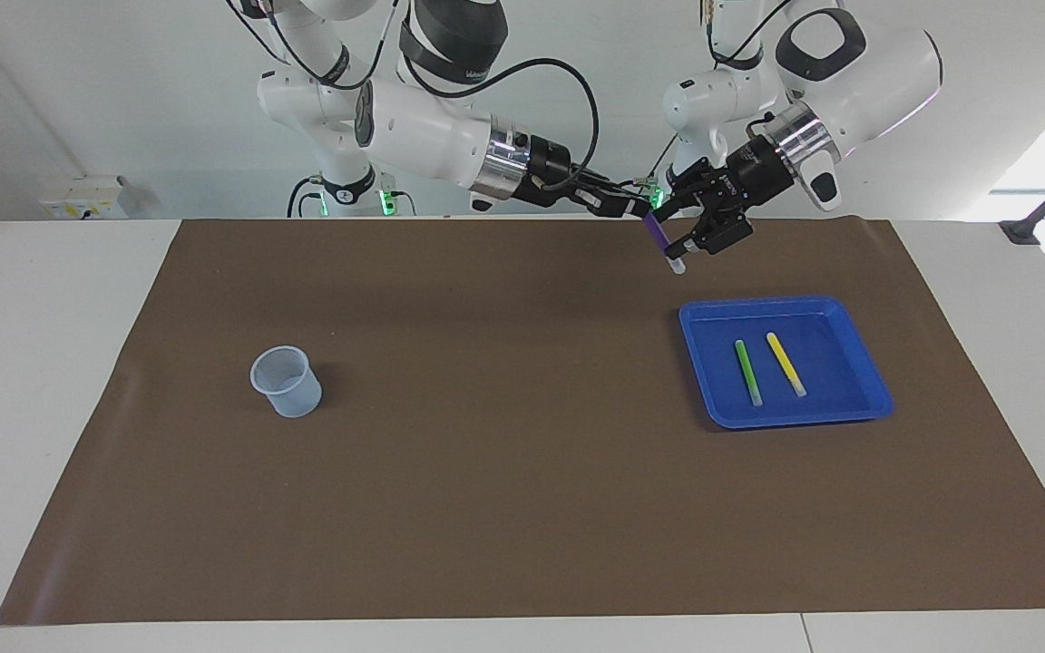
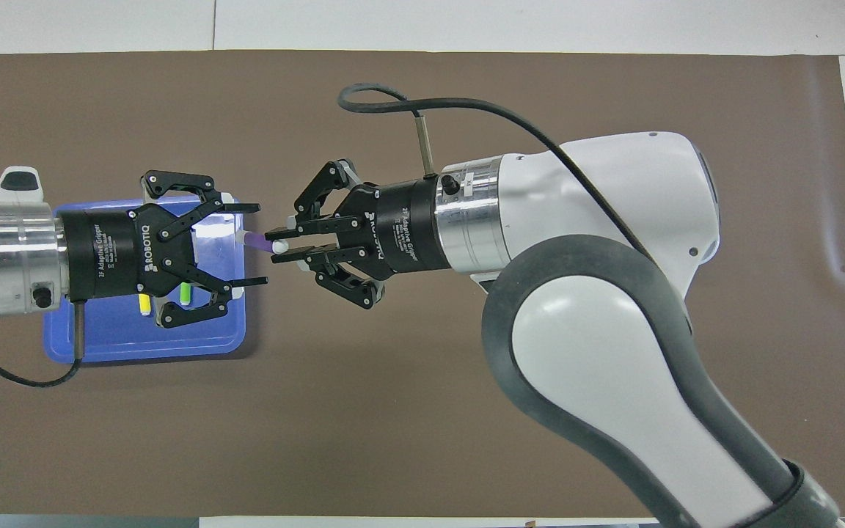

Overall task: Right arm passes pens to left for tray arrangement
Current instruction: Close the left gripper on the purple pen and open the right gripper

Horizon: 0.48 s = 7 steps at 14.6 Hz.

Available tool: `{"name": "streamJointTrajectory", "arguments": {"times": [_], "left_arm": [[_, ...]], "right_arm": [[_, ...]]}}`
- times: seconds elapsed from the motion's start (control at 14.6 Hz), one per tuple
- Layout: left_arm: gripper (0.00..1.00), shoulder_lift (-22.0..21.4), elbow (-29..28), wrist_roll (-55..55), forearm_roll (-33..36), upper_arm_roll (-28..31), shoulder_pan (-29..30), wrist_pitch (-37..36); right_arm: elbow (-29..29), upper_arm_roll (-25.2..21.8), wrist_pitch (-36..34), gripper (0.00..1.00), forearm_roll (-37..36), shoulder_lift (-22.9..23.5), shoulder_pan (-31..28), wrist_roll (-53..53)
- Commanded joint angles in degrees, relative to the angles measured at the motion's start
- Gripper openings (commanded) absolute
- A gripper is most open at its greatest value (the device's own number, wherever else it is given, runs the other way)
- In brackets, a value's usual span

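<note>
Two white Franka arms with dark grey joint bands and polished silver wrist flanges. Each carries a black linkage gripper, the left gripper [image 2: 250, 245] and right gripper [image 2: 284, 247], whose cylindrical bodies bear white "ROBOTIQ 2F Adaptive Gripper" lettering. Black cables loop from wrists to forearms; green lights glow at both bases.
</note>
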Motion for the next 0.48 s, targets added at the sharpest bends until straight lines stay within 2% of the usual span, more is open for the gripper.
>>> {"name": "streamJointTrajectory", "arguments": {"times": [0.0, 0.21, 0.34, 0.41], "left_arm": [[0.57, -2.04, -2.27, 1.13, -1.61, 0.57, -0.65, 1.50], [0.26, -2.04, -2.27, 1.30, -1.61, 0.57, -0.65, 1.50], [0.01, -2.04, -2.27, 1.30, -1.61, 0.57, -0.65, 1.50], [0.00, -2.04, -2.27, 1.83, -1.61, 0.57, -0.65, 1.50]], "right_arm": [[0.43, 0.69, 1.10, 0.00, -0.71, 0.48, -0.32, 0.70], [0.43, 0.78, 1.10, 0.00, -1.06, 0.48, -0.24, 0.70], [0.43, 0.69, 1.10, 0.00, -1.15, 0.48, -0.24, 0.70], [0.43, 0.69, 1.10, 0.00, -1.15, 0.48, -0.24, 0.70]]}}
